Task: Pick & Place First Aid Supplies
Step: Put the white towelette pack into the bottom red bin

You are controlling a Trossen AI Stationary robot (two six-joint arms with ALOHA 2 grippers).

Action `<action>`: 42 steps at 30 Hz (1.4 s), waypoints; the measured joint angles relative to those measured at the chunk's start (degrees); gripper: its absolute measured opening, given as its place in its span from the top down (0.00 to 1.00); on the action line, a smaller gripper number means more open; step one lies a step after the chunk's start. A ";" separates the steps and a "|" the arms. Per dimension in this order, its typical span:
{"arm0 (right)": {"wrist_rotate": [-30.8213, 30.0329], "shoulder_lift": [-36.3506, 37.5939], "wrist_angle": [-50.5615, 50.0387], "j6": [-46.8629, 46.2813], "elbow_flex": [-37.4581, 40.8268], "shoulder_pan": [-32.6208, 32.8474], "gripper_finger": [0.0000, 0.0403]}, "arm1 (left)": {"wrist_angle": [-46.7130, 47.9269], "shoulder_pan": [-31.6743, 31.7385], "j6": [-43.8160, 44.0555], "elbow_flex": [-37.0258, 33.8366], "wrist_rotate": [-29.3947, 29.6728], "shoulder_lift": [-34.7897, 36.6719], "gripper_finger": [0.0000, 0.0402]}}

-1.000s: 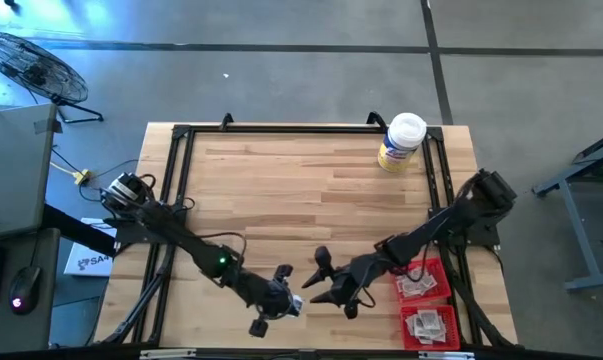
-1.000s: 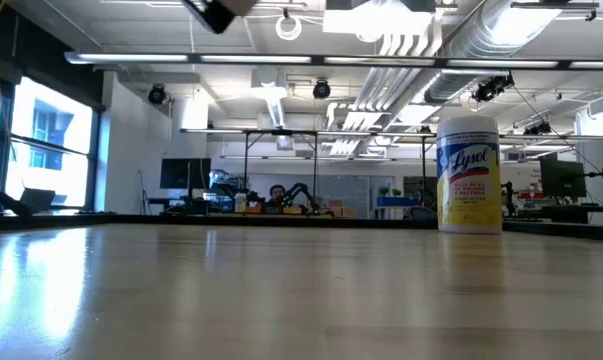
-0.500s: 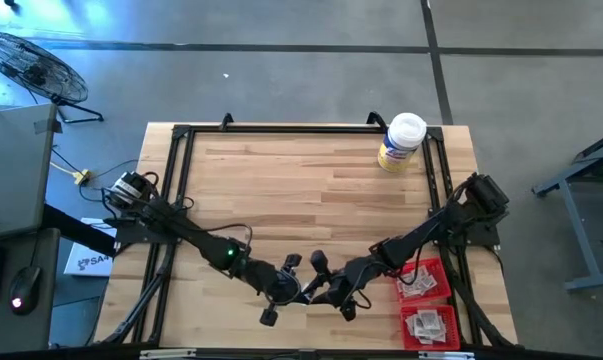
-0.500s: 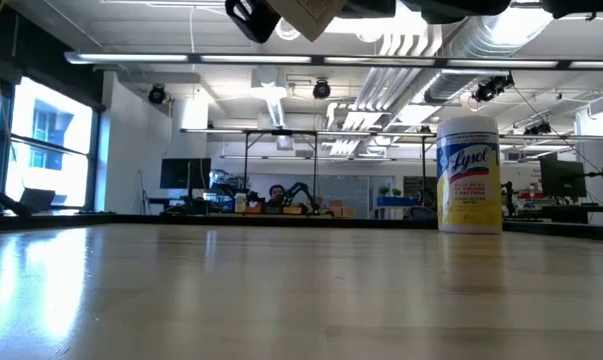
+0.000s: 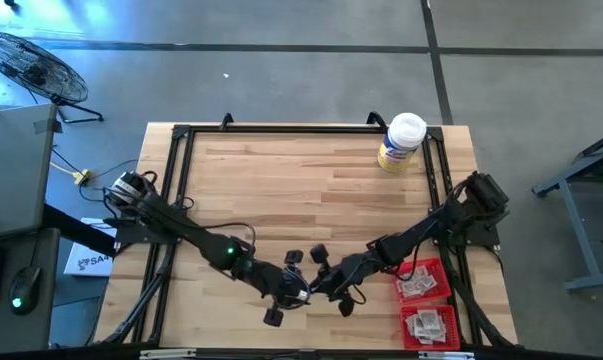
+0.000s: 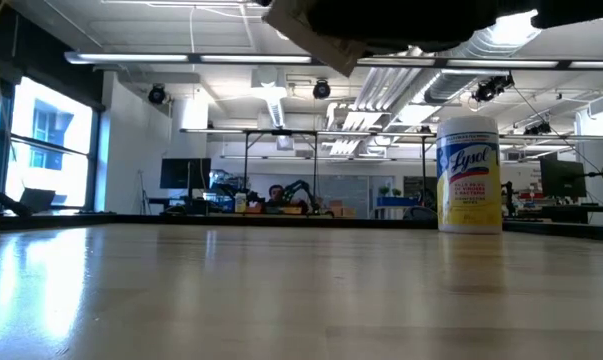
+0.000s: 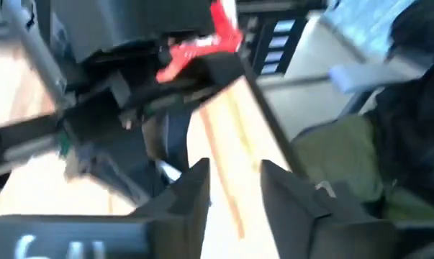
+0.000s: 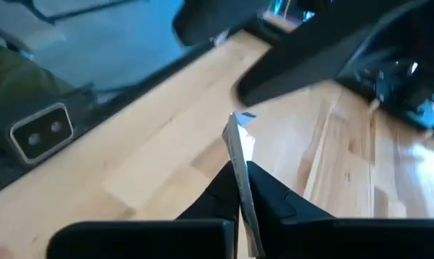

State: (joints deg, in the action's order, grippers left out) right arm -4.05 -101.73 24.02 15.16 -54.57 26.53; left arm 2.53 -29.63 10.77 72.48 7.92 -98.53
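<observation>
Above the table's near middle my two grippers meet tip to tip. My right gripper (image 5: 317,287) (image 8: 238,188) is shut on a small flat white-grey first aid packet (image 8: 240,147), which shows edge-on past its fingertips. The same packet shows in the low view (image 6: 316,30), high above the tabletop. My left gripper (image 5: 298,283) (image 7: 234,191) stands open just to the left of the packet, and only bare wood shows between its fingers. More packets lie in two red trays (image 5: 422,281) (image 5: 428,323) at the near right. My right gripper pinches the packet between its two fingers by its lower edge (image 8: 240,173). The fingers come from the table's right, slanting a little downward. The packet stands on edge beyond the fingertips (image 8: 220,188), lifted clear of the table.
A yellow jar with a white lid (image 5: 401,142) (image 6: 469,175) stands at the far right corner. A black frame (image 5: 181,180) runs along the table's sides. Bare wood (image 5: 301,190) spreads over the middle and far part.
My left gripper has carried the packet up and toward the table's right, to meet my right gripper. My right gripper, wide open before, has shut on the packet. My left gripper has then opened and let go.
</observation>
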 joint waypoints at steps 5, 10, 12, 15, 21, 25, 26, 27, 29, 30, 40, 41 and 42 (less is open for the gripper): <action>-9.98 3.91 -8.81 -3.37 0.00 0.86 0.98 | 13.97 -0.04 2.55 4.95 3.65 0.01 0.55; -16.68 12.32 -25.38 -9.44 0.00 4.18 0.99 | 21.31 -0.04 7.65 5.69 7.31 0.01 0.47; -16.08 16.35 -33.06 -14.17 0.00 5.99 0.98 | 23.85 -0.02 9.53 5.69 7.81 0.01 0.47; -13.42 22.64 -45.01 -23.81 0.00 9.13 0.99 | 27.94 -0.02 12.73 5.69 8.15 0.01 0.46; 1.38 33.56 -67.75 -54.73 0.00 15.40 0.98 | 29.20 -0.02 16.54 5.69 8.23 0.01 0.46; 5.73 35.19 -70.56 -66.19 0.00 21.68 0.97 | 29.09 0.00 16.50 5.69 8.23 0.01 0.46; 6.12 34.88 -70.20 -68.20 0.00 23.11 0.98 | 29.05 0.00 16.50 5.69 8.23 0.01 0.46; 6.43 34.40 -69.59 -70.09 0.00 24.31 0.98 | 29.01 0.00 16.49 5.69 8.23 0.01 0.46; 6.62 33.24 -67.74 -73.04 0.00 26.39 0.99 | 28.93 0.00 16.47 5.69 8.23 0.01 0.46; 6.79 32.51 -66.86 -74.06 0.00 27.18 0.99 | 28.93 0.00 16.45 5.69 8.23 0.01 0.46; 14.01 23.21 -62.52 -85.25 0.00 28.68 0.96 | 28.86 0.00 14.55 5.69 8.23 0.01 0.46; 15.60 22.09 -62.48 -86.64 0.00 28.71 0.96 | 28.76 0.00 14.55 5.69 8.23 0.01 0.46; 16.77 20.93 -62.46 -87.37 0.00 28.69 0.96 | 28.72 0.00 14.55 5.68 8.23 0.01 0.46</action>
State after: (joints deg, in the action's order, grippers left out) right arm 12.71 -80.80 -38.44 -72.21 -54.57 55.22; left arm 31.25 -29.63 25.32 78.16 16.14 -98.52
